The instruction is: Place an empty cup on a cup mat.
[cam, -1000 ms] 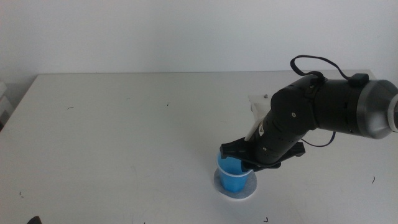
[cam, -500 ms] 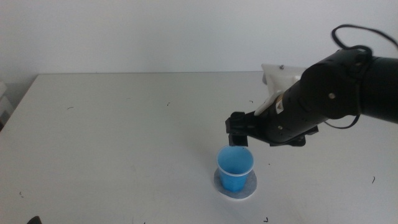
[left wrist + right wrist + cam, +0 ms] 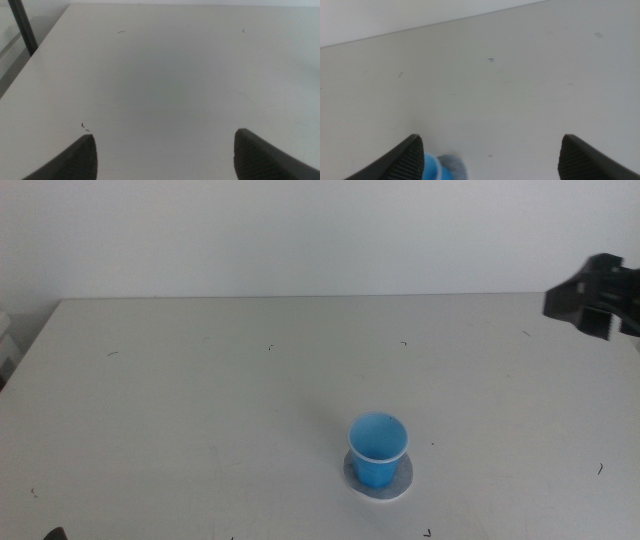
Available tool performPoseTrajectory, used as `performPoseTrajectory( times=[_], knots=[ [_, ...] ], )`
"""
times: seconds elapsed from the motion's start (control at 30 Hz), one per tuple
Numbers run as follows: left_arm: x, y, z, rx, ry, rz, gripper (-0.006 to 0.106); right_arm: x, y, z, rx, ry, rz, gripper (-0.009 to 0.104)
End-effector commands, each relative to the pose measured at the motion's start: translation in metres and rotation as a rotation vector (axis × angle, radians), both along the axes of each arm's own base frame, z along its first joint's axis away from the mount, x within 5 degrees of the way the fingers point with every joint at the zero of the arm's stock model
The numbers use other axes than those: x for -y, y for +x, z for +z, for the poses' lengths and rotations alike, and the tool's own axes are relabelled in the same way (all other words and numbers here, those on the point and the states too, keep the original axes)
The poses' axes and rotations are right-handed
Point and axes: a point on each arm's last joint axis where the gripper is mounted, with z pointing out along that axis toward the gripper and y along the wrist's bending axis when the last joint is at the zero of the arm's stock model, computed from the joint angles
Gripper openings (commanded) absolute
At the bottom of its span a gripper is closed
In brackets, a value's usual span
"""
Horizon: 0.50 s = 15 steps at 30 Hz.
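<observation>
The blue cup (image 3: 378, 448) stands upright and empty on the round grey cup mat (image 3: 399, 483) near the front middle of the table. A sliver of the cup (image 3: 430, 167) and the mat (image 3: 453, 165) shows in the right wrist view beside one jaw. My right gripper (image 3: 592, 305) is at the right edge of the middle view, high and far from the cup; its jaws stand wide apart and hold nothing (image 3: 490, 155). My left gripper (image 3: 165, 152) is open and empty over bare table; it is out of the middle view.
The white table (image 3: 200, 400) carries only small dark specks. A dark post (image 3: 22, 27) stands beyond the table's edge in the left wrist view. A dark object (image 3: 52, 534) peeks in at the bottom left edge of the middle view.
My right gripper let go of the cup, opened, rose and pulled back to the far right. The cup stays upright on the mat.
</observation>
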Motion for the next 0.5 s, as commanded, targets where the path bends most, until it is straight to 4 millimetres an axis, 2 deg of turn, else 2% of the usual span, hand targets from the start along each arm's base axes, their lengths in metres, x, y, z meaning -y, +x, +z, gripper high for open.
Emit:
performPoseTrajectory(
  times=[0.0,0.17,0.3,0.47],
  knots=[
    [0.0,0.001,0.009,0.085,-0.016,0.0,0.105,0.02,-0.021,0.014,0.143,-0.029,-0.012,0.077],
    [0.0,0.001,0.009,0.085,-0.016,0.0,0.105,0.042,-0.057,-0.005,0.261,-0.188,0.024,0.077],
    [0.0,0.001,0.009,0.085,-0.016,0.0,0.105,0.046,-0.084,-0.025,0.367,-0.313,0.11,0.077],
    [0.0,0.001,0.009,0.085,-0.016,0.0,0.105,0.049,-0.11,-0.051,0.494,-0.335,0.114,0.082]
  ],
)
